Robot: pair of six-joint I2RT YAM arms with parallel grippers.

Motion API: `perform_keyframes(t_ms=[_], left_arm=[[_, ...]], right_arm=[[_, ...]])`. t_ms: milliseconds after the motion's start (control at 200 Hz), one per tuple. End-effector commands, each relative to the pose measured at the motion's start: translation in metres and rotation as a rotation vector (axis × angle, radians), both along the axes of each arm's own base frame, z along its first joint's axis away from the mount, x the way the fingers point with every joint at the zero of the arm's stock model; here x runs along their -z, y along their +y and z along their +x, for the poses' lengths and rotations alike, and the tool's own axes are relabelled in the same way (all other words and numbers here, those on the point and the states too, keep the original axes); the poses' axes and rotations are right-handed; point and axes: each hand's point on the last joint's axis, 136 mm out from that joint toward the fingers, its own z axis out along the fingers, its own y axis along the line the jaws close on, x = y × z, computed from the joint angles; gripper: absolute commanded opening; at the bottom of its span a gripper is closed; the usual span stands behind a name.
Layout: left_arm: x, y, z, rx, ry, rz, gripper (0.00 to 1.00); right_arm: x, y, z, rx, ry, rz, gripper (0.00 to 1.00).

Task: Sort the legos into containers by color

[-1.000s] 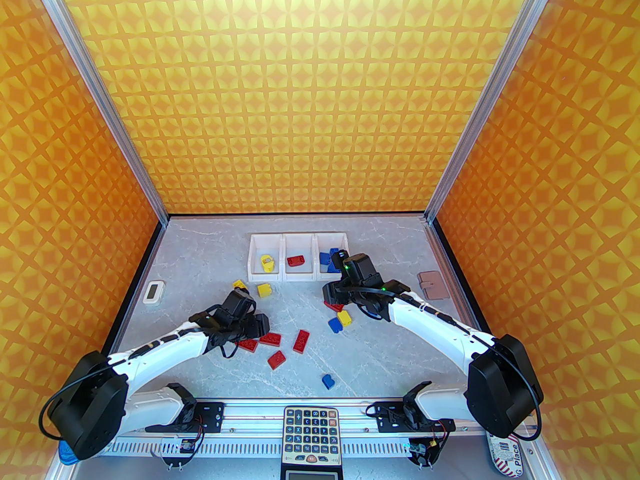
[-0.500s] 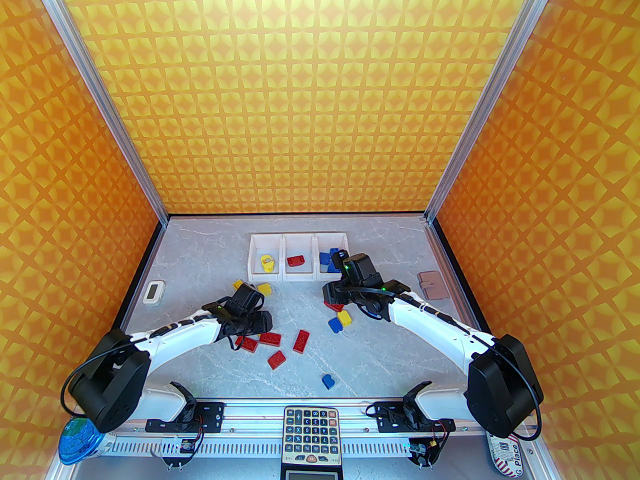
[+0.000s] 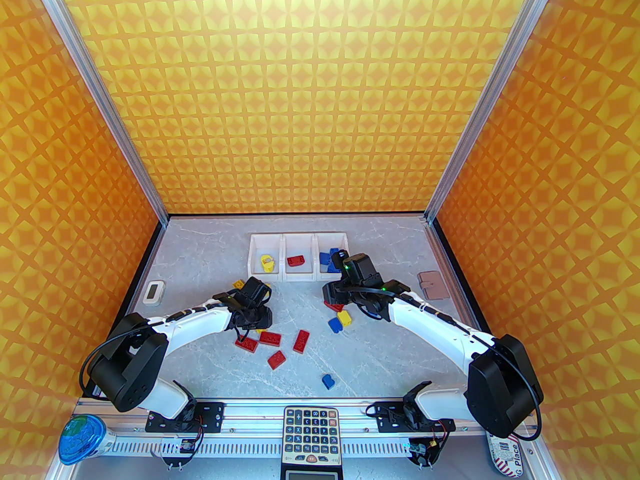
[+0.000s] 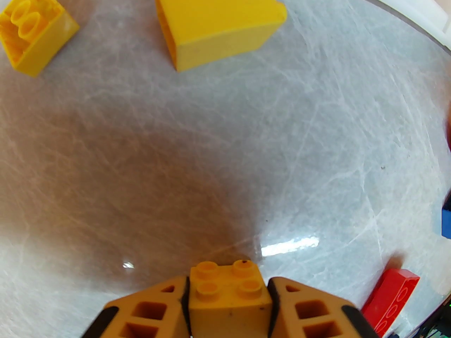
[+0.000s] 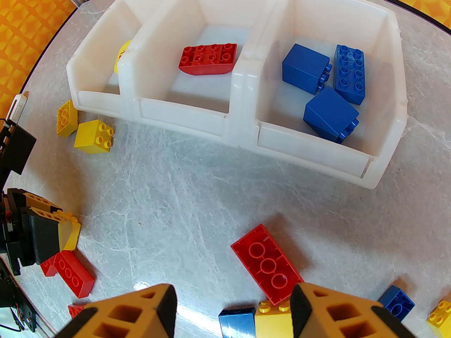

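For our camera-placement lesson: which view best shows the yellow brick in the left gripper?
Left wrist view: the yellow brick sits close up, studs visible, clamped in the left gripper. Right wrist view shows a yellow sliver; from above, the gripper hides it.

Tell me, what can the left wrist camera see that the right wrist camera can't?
Left wrist view: the four bumps on top of the yellow brick, squeezed by the left gripper. Right wrist view: the insides of the white bins, with one red brick and three blue bricks, and the open right gripper. Both: two loose yellow bricks on the table beside the bins.
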Motion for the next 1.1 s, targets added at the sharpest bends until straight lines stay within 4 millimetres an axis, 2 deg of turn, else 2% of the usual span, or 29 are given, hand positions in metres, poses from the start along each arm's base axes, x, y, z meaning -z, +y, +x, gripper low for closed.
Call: perform_keyframes(t_ms=[0, 115, 250, 425, 555, 660, 755, 880, 890, 925, 1095], left_arm=[[-0.01, 0.006, 0.006, 0.011, -0.028, 0.059, 0.31], [-0.024, 0.01, 0.015, 0.007, -0.063, 0.089, 0.3], [-0.054, 0.017, 0.036, -0.016, -0.133, 0.097, 0.3], [-0.113, 0.03, 0.076, -0.035, -0.26, 0.106, 0.31], [-0.137, 0.042, 0.111, -0.06, -0.318, 0.112, 0.3], [-0.143, 0.047, 0.141, -0.071, -0.335, 0.129, 0.29], [-0.14, 0.049, 0.17, -0.079, -0.348, 0.142, 0.29], [-0.13, 0.043, 0.203, -0.059, -0.365, 0.157, 0.29], [-0.136, 0.041, 0.209, -0.06, -0.381, 0.152, 0.29], [-0.134, 0.038, 0.219, -0.057, -0.382, 0.157, 0.28], [-0.119, 0.031, 0.254, -0.042, -0.37, 0.176, 0.28]], right_arm=[[-0.001, 0.001, -0.002, 0.003, -0.005, 0.007, 0.59], [-0.002, 0.0, -0.002, 0.005, -0.009, 0.005, 0.58], [-0.003, -0.002, -0.003, 0.008, -0.016, 0.003, 0.58], [-0.008, -0.003, -0.003, 0.011, -0.032, 0.006, 0.58], [-0.008, -0.004, -0.004, 0.013, -0.032, 0.006, 0.58], [-0.01, -0.005, -0.004, 0.014, -0.039, 0.004, 0.58], [-0.011, -0.006, -0.004, 0.019, -0.043, -0.002, 0.58], [-0.014, -0.008, -0.004, 0.023, -0.053, -0.002, 0.58], [-0.014, -0.008, -0.004, 0.022, -0.053, -0.003, 0.59], [-0.014, -0.008, -0.004, 0.024, -0.055, -0.005, 0.58], [-0.012, -0.008, -0.003, 0.022, -0.049, -0.006, 0.58]])
